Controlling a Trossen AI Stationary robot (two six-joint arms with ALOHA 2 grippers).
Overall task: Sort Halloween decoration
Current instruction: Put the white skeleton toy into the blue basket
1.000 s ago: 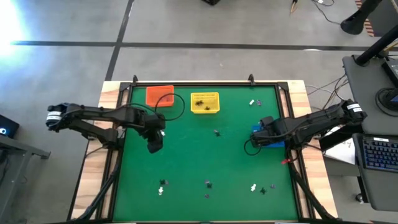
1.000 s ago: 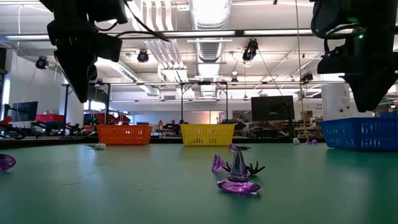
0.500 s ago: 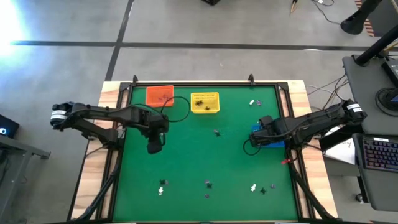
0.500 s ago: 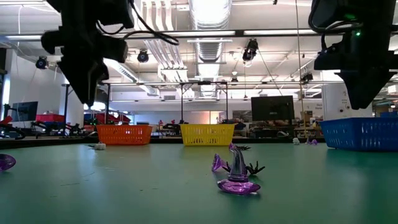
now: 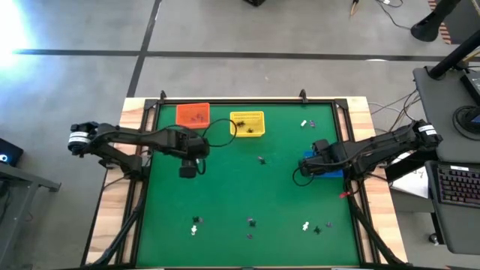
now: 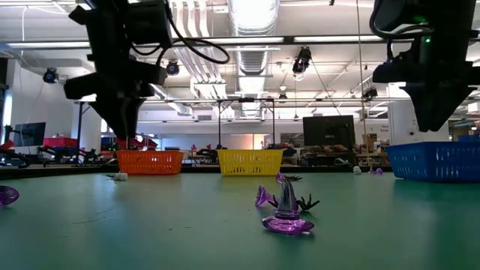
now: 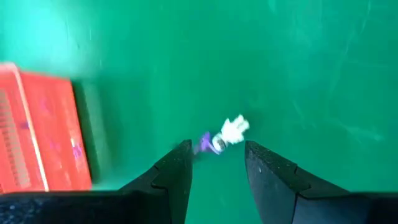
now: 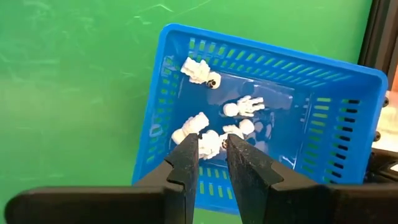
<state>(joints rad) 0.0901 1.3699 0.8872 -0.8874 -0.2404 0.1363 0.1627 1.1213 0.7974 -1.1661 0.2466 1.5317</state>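
Over green table (image 5: pixel 240 187), left claw (image 7: pixel 217 163) spread, empty; right claw (image 8: pixel 212 155) narrowly parted, empty above blue basket (image 8: pixel 311 124).

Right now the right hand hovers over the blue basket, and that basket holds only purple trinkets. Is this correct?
Not quite. The right hand does hover over the blue basket, but the trinkets inside it are white figures, not purple. The right wrist view shows this plainly.

Counted: baskets 3 — orange (image 5: pixel 193 115), yellow (image 5: pixel 247 124), blue (image 8: pixel 261 118); arms 2; white figures in blue basket, about 5 (image 8: pixel 199 70).
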